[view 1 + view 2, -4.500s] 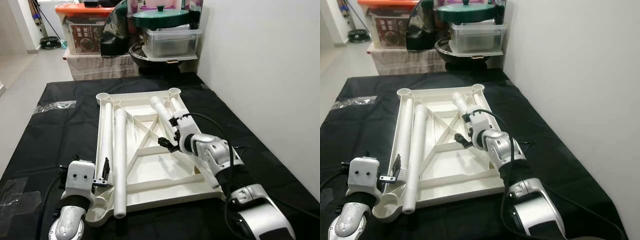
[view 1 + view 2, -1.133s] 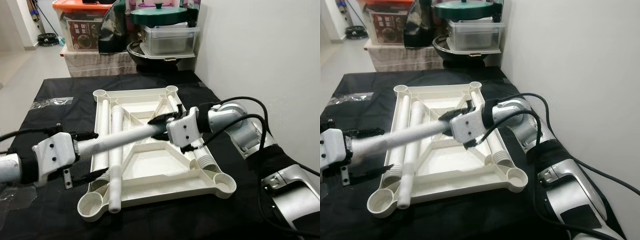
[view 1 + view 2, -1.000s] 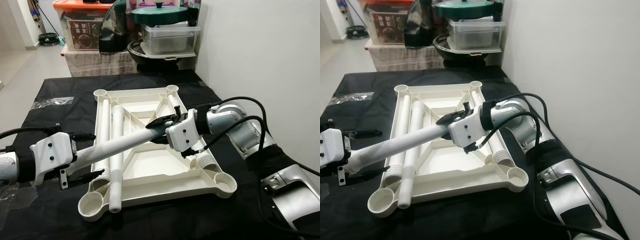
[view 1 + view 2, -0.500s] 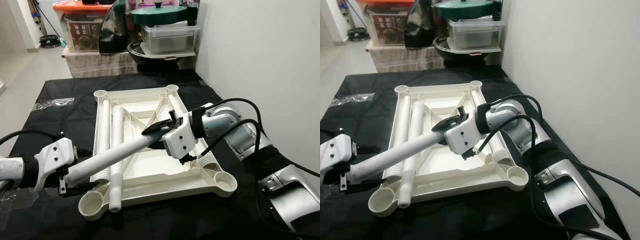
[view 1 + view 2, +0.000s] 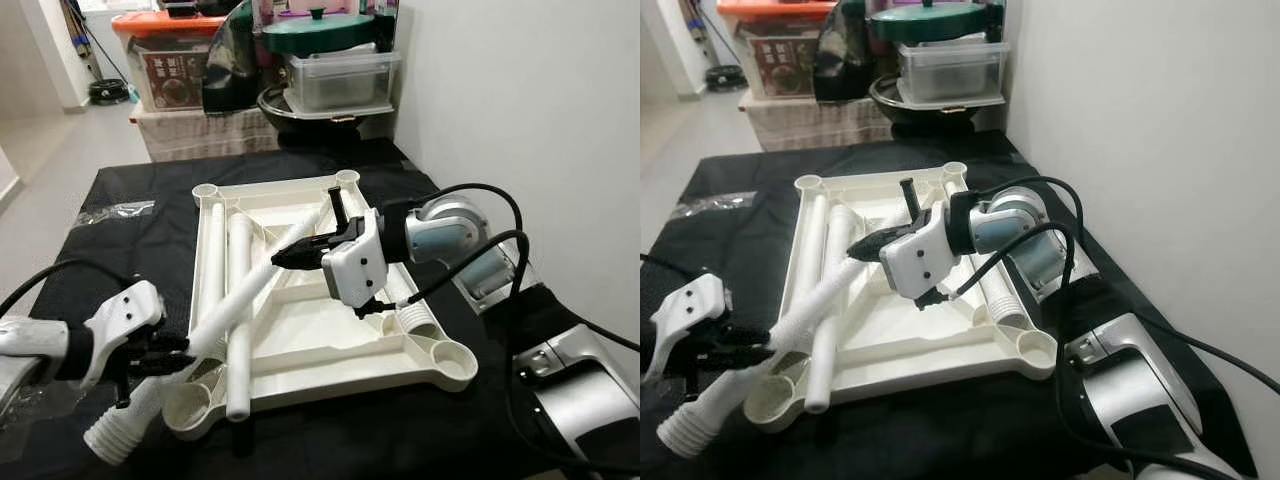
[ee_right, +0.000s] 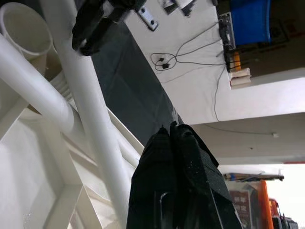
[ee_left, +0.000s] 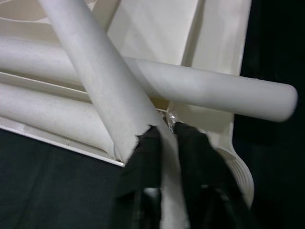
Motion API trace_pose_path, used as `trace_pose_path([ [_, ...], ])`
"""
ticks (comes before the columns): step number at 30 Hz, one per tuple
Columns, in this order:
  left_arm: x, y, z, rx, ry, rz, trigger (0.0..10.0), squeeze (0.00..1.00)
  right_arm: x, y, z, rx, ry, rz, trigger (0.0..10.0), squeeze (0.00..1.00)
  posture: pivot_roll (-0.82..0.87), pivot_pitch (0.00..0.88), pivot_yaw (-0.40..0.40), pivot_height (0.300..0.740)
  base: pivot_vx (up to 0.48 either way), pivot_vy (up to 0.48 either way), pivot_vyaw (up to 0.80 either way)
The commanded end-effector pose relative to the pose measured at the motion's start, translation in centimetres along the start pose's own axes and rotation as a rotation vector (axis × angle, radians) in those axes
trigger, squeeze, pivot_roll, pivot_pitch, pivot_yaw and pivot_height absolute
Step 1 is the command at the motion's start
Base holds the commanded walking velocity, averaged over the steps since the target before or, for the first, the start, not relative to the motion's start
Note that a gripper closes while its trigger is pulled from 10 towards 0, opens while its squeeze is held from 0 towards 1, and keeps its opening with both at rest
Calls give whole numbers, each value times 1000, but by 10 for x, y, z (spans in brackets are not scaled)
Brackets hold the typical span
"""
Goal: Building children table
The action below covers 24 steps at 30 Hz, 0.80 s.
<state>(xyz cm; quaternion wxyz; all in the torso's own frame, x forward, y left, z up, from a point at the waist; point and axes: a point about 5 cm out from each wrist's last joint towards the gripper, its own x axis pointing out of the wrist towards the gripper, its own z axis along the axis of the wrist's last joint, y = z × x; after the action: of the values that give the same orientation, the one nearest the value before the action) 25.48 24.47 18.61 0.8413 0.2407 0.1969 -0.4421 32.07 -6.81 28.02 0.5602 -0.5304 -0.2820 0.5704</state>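
The white tabletop [image 5: 441, 366] lies upside down on the black cloth. One white leg [image 5: 250, 295] slants across it, its ribbed end hanging past the near left corner. My left gripper [image 5: 178, 351] is shut on that leg near its ribbed end; in the left wrist view the fingers [image 7: 148, 151] clamp the leg [image 7: 105, 90]. My right gripper [image 5: 284, 258] hovers over the middle of the tabletop, shut with nothing between its fingers. In the right wrist view the leg [image 6: 90, 105] passes beside the gripper [image 6: 169, 128]. Two more legs [image 5: 238, 330] lie along the left side, a third [image 5: 402, 317] along the right.
The black cloth [image 5: 110, 250] covers the table around the tabletop. A strip of clear tape is stuck at its far left. Storage boxes and a green-lidded pot [image 5: 330, 60] stand on a low bench behind. A white wall [image 5: 530, 130] runs close along the right.
The leg's near end has swung down and to the left with my left gripper, past the tabletop's corner. My right gripper no longer surrounds the leg and is shut beside it.
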Motion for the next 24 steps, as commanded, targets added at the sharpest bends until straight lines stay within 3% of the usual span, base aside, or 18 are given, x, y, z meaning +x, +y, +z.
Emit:
trace_pose_path([
  [1,2,2,-8,-41,30,15,0,0,-1,-8,-3,15,27,-62,0,0,-26,0,28,740,0,0,0],
  [7,2,7,-18,-114,47,88,0,0,-4,-12,-17,151,89,-220,0,0,-19,0,28,740,0,0,0],
  [8,2,10,-23,-143,59,133,0,0,-4,-9,-23,200,116,-263,2471,0,-18,0,29,740,0,0,0],
  [9,2,12,-26,-162,69,164,0,0,-4,-7,-26,231,135,-291,2471,0,-18,0,29,740,0,0,0],
  [10,2,17,-32,-202,83,225,3922,0,-3,-2,-30,286,157,-314,10000,0,-20,0,30,740,0,0,0],
  [11,2,20,-37,-227,93,263,3922,0,-2,2,-33,321,168,-324,10000,0,-20,0,30,740,0,0,0],
  [12,-1,26,-40,-254,84,336,10000,0,-2,5,-34,354,170,-340,10000,0,-26,0,31,740,0,0,0],
  [14,-4,31,-42,-283,70,394,10000,0,-2,8,-35,401,166,-356,10000,0,-27,0,28,740,0,0,0],
  [15,-13,44,-35,-235,18,537,10000,0,-3,10,-37,477,156,-413,10000,424,-29,0,26,740,0,0,0],
  [16,-13,44,-35,-235,18,537,10000,0,-3,10,-37,477,156,-413,10000,424,-29,0,26,740,0,0,0],
  [17,-21,52,-24,-152,-25,634,10000,0,-5,10,-39,525,147,-447,10000,1000,-24,0,18,740,0,0,0],
  [18,-27,57,-16,-93,-55,698,10000,0,-6,9,-39,555,144,-471,10000,1000,-24,0,18,740,0,0,0],
  [19,-38,65,-5,-97,-117,782,10000,0,-7,10,-41,582,146,-493,10000,1000,-14,0,17,740,0,0,0],
  [22,-45,70,1,-115,-158,830,10000,0,-7,10,-41,599,150,-506,10000,1000,-14,0,17,740,0,0,0],
  [23,-64,72,-15,-183,-109,956,10000,1000,-5,12,-43,657,139,-561,10000,1000,-1,0,4,740,0,0,0],
  [24,-78,72,-26,-228,-64,1045,10000,1000,-4,14,-43,700,131,-600,10000,1000,-1,0,4,740,0,0,0],
])
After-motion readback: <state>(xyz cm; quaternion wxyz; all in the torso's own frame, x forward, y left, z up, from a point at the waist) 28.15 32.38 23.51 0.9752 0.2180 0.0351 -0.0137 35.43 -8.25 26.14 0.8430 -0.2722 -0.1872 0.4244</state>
